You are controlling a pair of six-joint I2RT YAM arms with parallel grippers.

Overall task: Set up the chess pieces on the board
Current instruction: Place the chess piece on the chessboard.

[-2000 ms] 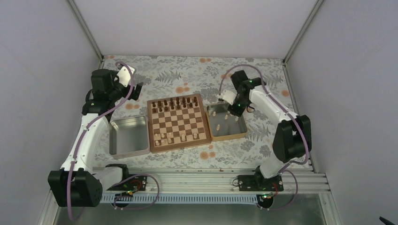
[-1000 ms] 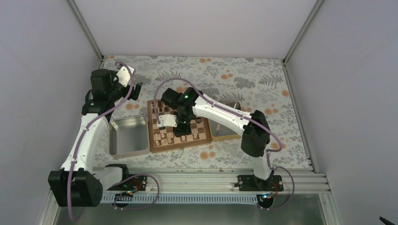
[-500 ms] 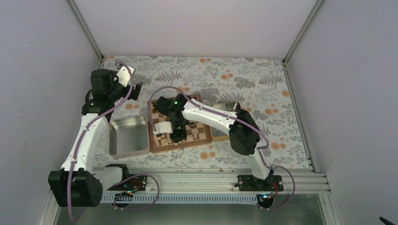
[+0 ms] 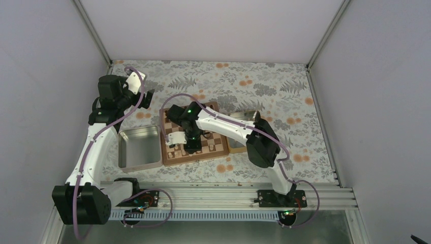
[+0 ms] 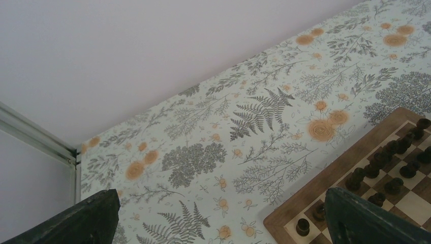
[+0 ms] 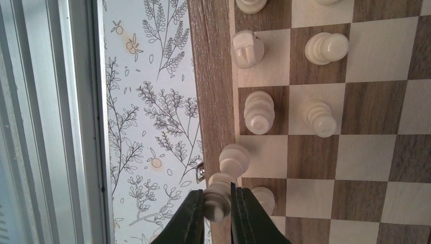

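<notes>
Two seconds back my right fingers (image 6: 197, 206) were over the tray (image 4: 235, 148) beside the board (image 6: 213, 76). Since then they have swung across to its near edge, and in the last half second they have hardly shifted. They are pinched on one pale piece (image 6: 217, 202), which sticks out tilted past the fingertips, over the board's border. I cannot tell whether it touches the wood. Ahead of the fingertips more pale pieces (image 6: 259, 112) stand upright on the two rows of squares nearest that border, and one more shows just beside one finger. Off to the other side of the fingers, past the border, lies the flowered table (image 6: 152, 101).

My left fingers (image 5: 96, 216) hang where they were two seconds ago, well apart from the right ones. They are spread wide with nothing between them. Between and beyond them lies table. Just ahead of one finger is a corner of the board, with dark pieces (image 5: 386, 152) standing in rows on it.
</notes>
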